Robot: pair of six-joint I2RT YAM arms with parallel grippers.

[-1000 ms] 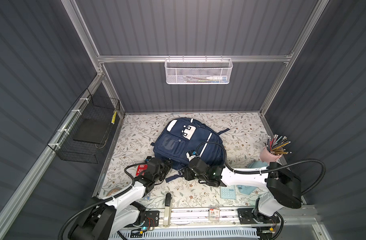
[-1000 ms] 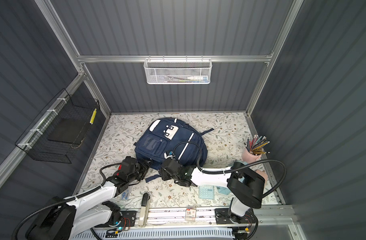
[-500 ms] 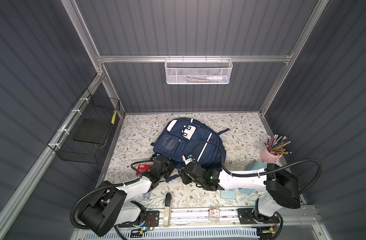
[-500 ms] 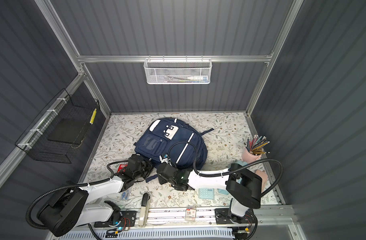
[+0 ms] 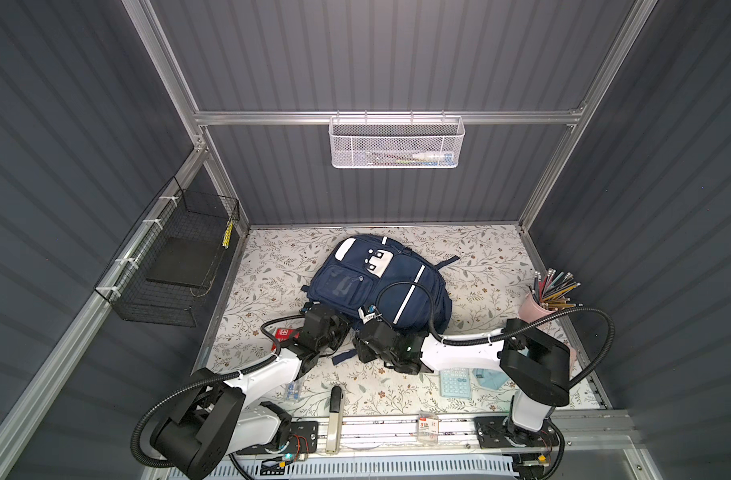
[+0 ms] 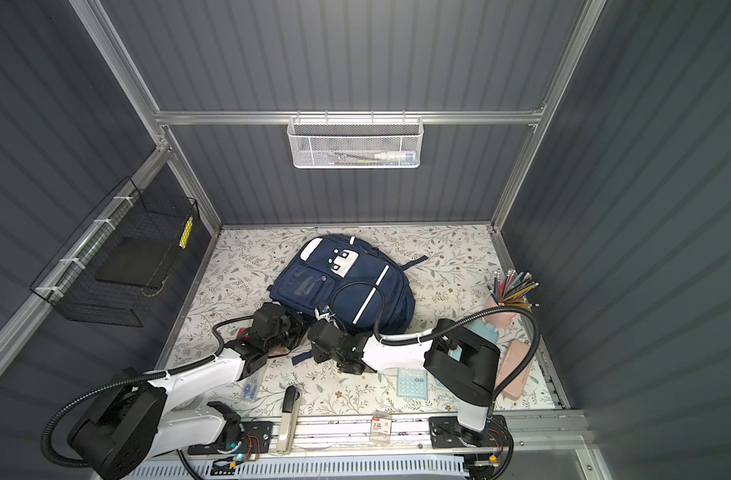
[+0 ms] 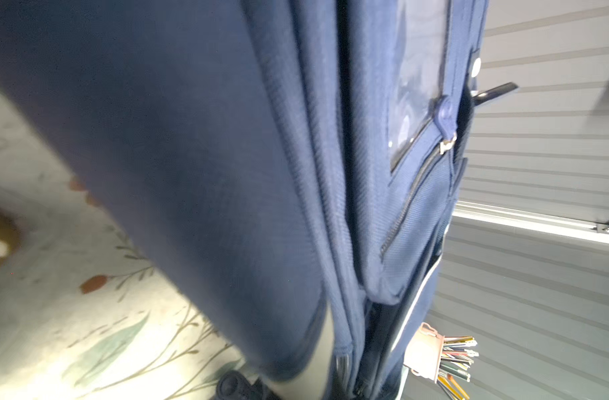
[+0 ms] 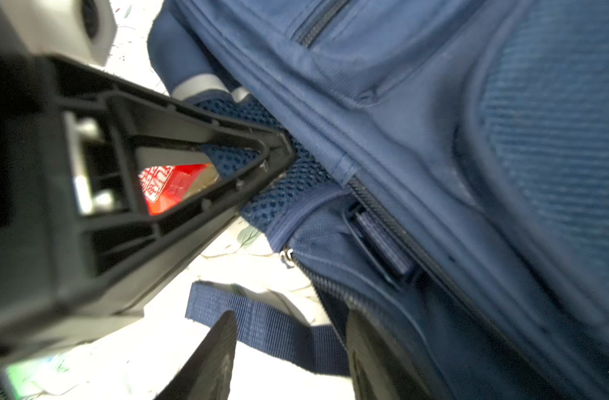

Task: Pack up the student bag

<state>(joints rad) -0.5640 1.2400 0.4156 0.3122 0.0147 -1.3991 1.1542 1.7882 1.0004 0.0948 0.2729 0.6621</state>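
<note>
Nearest, a pale-blue calculator (image 5: 455, 382) lies flat on the flower-printed table (image 5: 272, 257), just beside the right arm; a little farther in, both hands meet at the near edge of the student bag (image 5: 399, 268); the right hand (image 8: 289, 313) stands about half open and holds nothing, one finger (image 8: 209, 356) over bare table and the other laid against the bag's zipped side, with a loose navy strap (image 8: 261, 311) lying flat across the gap; the left hand (image 8: 279, 152) is closed tight, its black tip pressed into the bag's navy mesh panel (image 8: 296, 187); whether any mesh is pinched inside I cannot tell; beside that arm's wrist a red packet (image 5: 283, 332) lies on the table; the bag itself lies flat at the table's middle, front face up, white patch toward the back wall; at the right side a pink cup (image 5: 530, 307) of pencils stands well apart from the bag; farthest, a black wire basket (image 5: 177, 266) hangs on the left wall and a white mesh basket (image 5: 397, 143) on the back rail.
</note>
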